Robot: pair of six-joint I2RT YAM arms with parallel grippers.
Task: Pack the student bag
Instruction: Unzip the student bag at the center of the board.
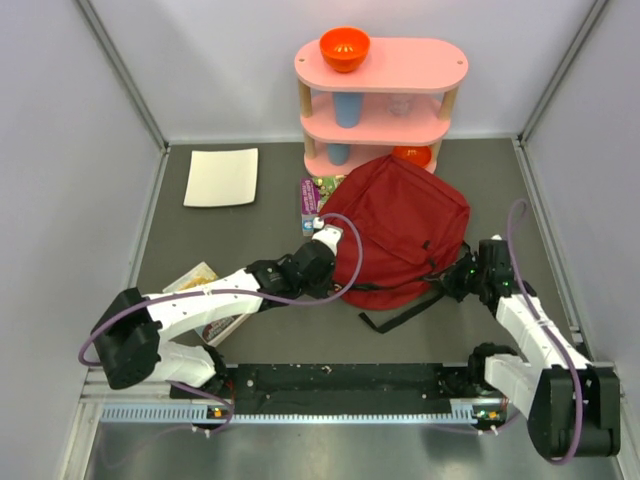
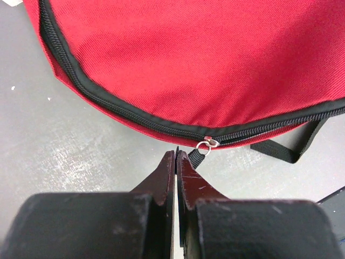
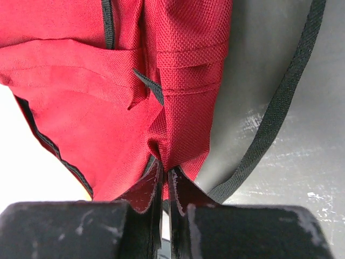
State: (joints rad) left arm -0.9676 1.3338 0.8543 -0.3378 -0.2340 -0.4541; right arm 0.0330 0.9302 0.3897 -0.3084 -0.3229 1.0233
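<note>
Unzipping looks to be the step in hand: the student bag (image 1: 400,225), mid-table before the pink shelf (image 1: 425,62), has its red fabric clenched in the right gripper (image 3: 164,170). The left gripper (image 2: 177,154) is pinched shut at the zipper pull (image 2: 206,143), though I cannot tell whether it holds the tab. Next the pull likely needs dragging along its track against that anchor; no writing is legible.

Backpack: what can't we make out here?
1. All views: backpack interior, no opening shows.
2. Left wrist view: zipper pull end hidden behind left tool tip, grip unclear.
3. Top view: booklet half covered by backpack, print too small.
4. Top view: packet mostly under left arm.
</note>
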